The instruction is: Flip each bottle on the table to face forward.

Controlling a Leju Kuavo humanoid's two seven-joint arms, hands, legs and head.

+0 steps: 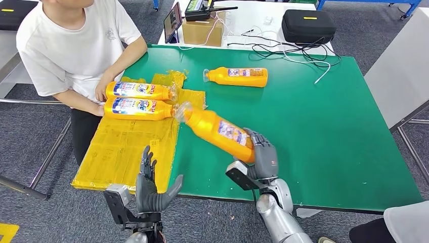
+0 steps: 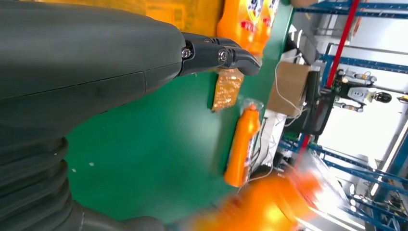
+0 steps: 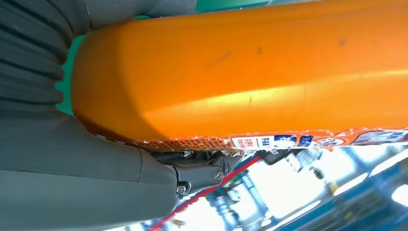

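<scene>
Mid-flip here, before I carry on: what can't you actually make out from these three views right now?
- Held bottle: its underside and base, hidden by the right hand in the head view; the right wrist view is too close to show more than its side.
- Same bottle in the left wrist view: blurred.
- Far bottle: label print too small.
- Two bottles by the person: base ends partly covered by the person's hands.
- Left hand: open, touching nothing.

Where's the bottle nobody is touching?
Head view: the lone bottle lies on its side on the green table, far centre, beyond the bottle in the right hand.
</scene>
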